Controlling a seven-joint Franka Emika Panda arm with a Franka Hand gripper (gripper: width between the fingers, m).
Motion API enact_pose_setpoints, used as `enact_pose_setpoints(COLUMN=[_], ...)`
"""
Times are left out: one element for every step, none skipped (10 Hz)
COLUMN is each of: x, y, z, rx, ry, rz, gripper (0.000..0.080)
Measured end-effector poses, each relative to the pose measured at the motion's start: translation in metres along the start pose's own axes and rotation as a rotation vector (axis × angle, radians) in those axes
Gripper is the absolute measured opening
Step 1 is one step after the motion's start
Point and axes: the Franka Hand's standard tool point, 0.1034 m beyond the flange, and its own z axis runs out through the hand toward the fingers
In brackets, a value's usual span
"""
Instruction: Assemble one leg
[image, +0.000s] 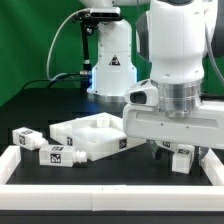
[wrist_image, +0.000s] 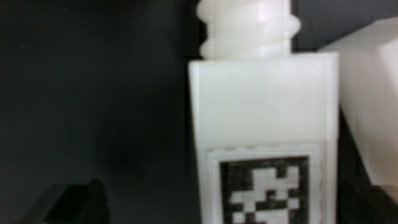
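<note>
Robotics laboratory workcell, black bench top (image: 40, 110), green backdrop (image: 30, 30), white robot arm (image: 180, 50), hazard label (image: 114, 63) on white column, fiducial-tagged leg (image: 52, 154).

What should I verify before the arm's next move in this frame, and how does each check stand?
1. Leg under the end effector: ok. The leg lies right below the end effector and fills the wrist view.
2. End effector shut on the leg: not yet. The fingers are open on either side of the leg.
3. Screw peg visible: ok. The peg shows at one end of the leg.
4. Panel free: ok. The panel lies mid-table with nothing on it.
5. Other parts out of the way: no. A white piece lies right beside the leg in the wrist view. A second leg and a third leg lie at the exterior view's left, apart from the arm.
</note>
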Motion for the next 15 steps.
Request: enact_pose_setpoints(x=[0.0,0.0,0.0,0.003,0.007,0.006,0.002,-0.009,-0.032,-0.048,-0.044,-0.042,-0.042,-0.048,-0.07], y=[0.0,0.0,-0.001,-0.003,-0.006,-0.01,-0.01,-0.012,-0.015,-0.018,-0.016,-0.016,-0.017,-0.019,-0.019], z=[0.0,0.0,0.0,-0.009,-0.026,-0.041,-0.062,-0.078,-0.091,-0.091,-0.088,-0.088,-0.088,-0.088,-0.082], rx=[0.0,0.0,0.0,0.0,0.004,0.003,0.009,0.014,0.017,0.015,0.015,0.016,0.016,0.027,0.038], ry=[0.0,0.0,0.0,-0.007,-0.004,-0.008,-0.01,0.001,0.016,0.021,0.017,0.019,0.018,0.049,0.085], rz=[-0.002,-0.003,-0.005,-0.026,-0.055,-0.09,-0.102,-0.087,-0.074,-0.087,-0.093,-0.091,-0.092,-0.106,-0.136], gripper=[0.039,0.039,0.0284,0.0284,0.0284,0.0284,0.0284,0.0284,0.0284,0.0285,0.0285,0.0285,0.0285,0.0285,0.0285])
